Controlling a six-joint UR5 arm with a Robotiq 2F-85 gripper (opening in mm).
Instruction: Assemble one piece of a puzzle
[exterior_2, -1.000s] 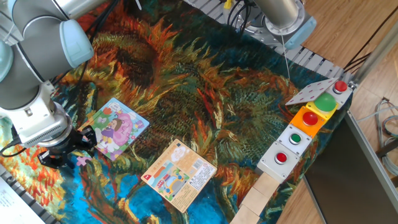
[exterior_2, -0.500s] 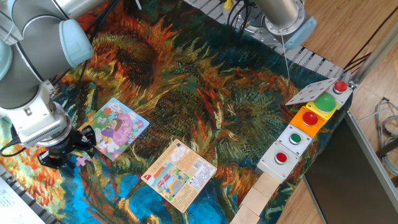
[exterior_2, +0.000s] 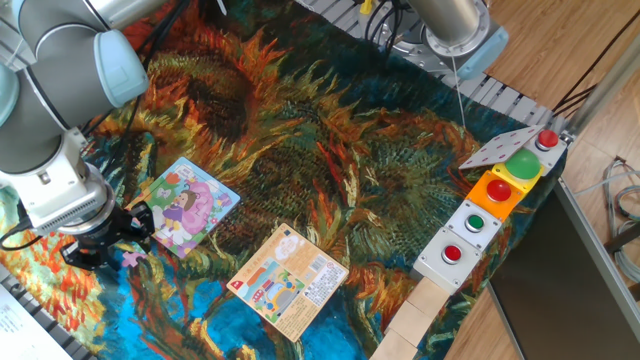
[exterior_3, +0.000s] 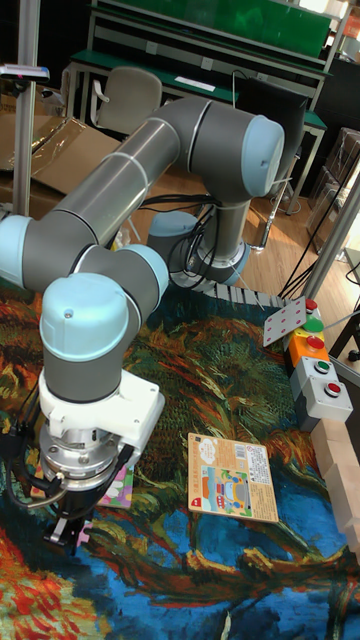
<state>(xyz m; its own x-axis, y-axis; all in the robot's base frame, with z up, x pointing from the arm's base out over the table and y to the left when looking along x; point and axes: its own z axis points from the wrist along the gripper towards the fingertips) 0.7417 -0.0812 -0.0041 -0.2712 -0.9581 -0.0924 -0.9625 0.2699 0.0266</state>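
Observation:
The piece (exterior_2: 133, 257) is a small pink-lilac jigsaw bit on the cloth at the lower left, just below the puzzle's near corner. The puzzle (exterior_2: 186, 207) is a square cartoon board lying flat. My gripper (exterior_2: 112, 254) points down with its fingertips right at the piece. In the tall fixed view the piece (exterior_3: 84, 537) shows as a pink sliver against my gripper (exterior_3: 70, 533). The wrist covers most of the puzzle (exterior_3: 121, 489) there. The dark fingers blend together, so I cannot make out whether they grip the piece.
An orange-peach printed card (exterior_2: 289, 280) lies right of the puzzle. Button boxes (exterior_2: 478, 222) with red and green buttons line the right edge, beside wooden blocks (exterior_2: 415, 315). A sunflower-print cloth (exterior_2: 330, 150) covers the table.

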